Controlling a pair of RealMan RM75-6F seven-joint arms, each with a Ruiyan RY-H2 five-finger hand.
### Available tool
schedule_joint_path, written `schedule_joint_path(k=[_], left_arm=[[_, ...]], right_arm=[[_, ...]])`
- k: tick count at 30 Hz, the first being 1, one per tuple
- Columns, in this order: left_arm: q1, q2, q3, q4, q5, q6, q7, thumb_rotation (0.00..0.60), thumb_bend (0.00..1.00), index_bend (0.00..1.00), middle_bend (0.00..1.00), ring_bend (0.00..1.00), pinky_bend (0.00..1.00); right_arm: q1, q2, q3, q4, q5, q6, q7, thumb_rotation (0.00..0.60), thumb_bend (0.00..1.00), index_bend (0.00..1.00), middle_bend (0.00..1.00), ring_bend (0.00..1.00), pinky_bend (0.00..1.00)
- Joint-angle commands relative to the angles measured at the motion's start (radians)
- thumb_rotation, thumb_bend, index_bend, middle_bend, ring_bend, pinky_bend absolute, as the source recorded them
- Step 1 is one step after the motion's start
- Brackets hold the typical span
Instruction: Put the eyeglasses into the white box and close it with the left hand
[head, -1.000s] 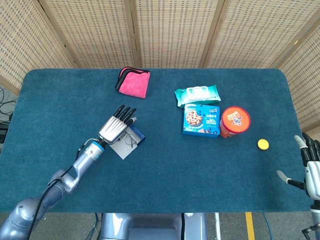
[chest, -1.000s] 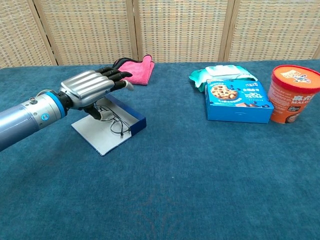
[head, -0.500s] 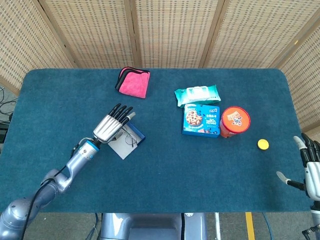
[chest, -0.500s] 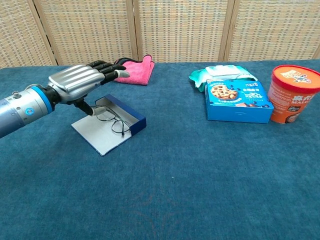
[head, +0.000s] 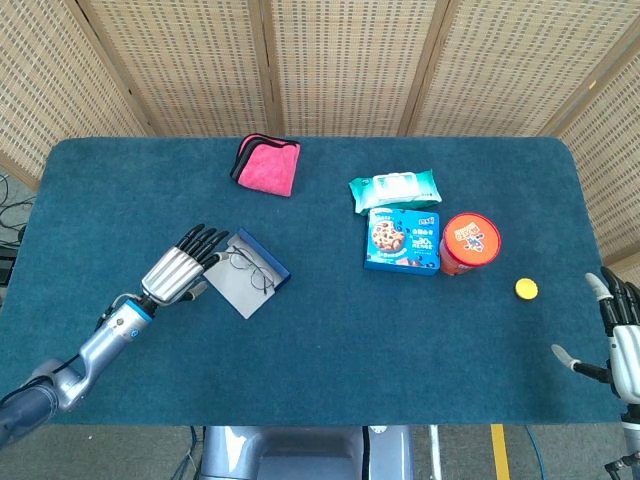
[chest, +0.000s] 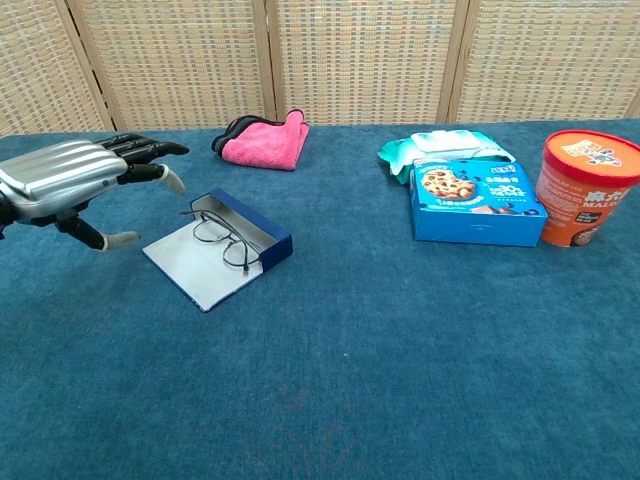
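Toward the front-left of the surface, left robot hand (head: 178, 271) hovers palm down, fingers spread and loosely extended, holding nothing. It sits just beside the open box, apart from it; no contact visible in either view.

White box with dark blue outer wall (head: 247, 285) lies immediately to the hand's right, open, its flat pale lid panel folded out toward the front edge. Thin wire-framed eyeglasses (chest: 225, 240) already lie inside, across the tray and partly over the lid hinge line. Box long axis runs diagonally, from near the hand's fingertips toward the front-right. Judgement: placing looks done; closing remains. The lid panel is the near part, so the hand would need to come in low from the left and get under or behind that free edge to swing it over. Risk: glasses arm overhanging the hinge could catch.

Right robot hand (head: 622, 345) is at the far right edge, well apart from the box, fingers apart and empty. Left is plainly the nearer, as the task wants.

Beyond: pink folded cloth (head: 267, 164) toward the back edge; teal wipes packet (head: 394, 189), blue cookie box (head: 403, 240) and orange round tub (head: 469, 242) clustered right of centre; small yellow cap (head: 526, 289) near the right edge.

Surface (head: 330, 350) is dark teal carpet-like fabric. Room behind: woven cane screen panels (head: 340, 60) in wooden frames.
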Motion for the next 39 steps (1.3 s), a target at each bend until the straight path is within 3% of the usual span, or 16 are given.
schedule_joint_path(k=[1, 22, 39], left_arm=[[0.021, 0.0, 0.009, 0.004, -0.003, -0.003, -0.03, 0.6, 0.35, 0.24, 0.0, 0.0, 0.0], [0.081, -0.22, 0.037, 0.361, 0.028, 0.016, -0.192, 0.6, 0.36, 0.25, 0.0, 0.0, 0.0], [0.069, -0.301, 0.028, 0.485, 0.024, -0.004, -0.239, 0.6, 0.36, 0.28, 0.0, 0.0, 0.0]], right_arm=[[0.0, 0.0, -0.001, 0.0, -0.001, 0.0, -0.001, 0.6, 0.0, 0.0, 0.0, 0.0, 0.0], [0.002, 0.002, -0.001, -0.002, 0.003, -0.004, 0.005, 0.6, 0.0, 0.0, 0.0, 0.0, 0.0], [0.002, 0.003, -0.001, 0.005, 0.006, -0.007, 0.016, 0.6, 0.0, 0.0, 0.0, 0.0, 0.0]])
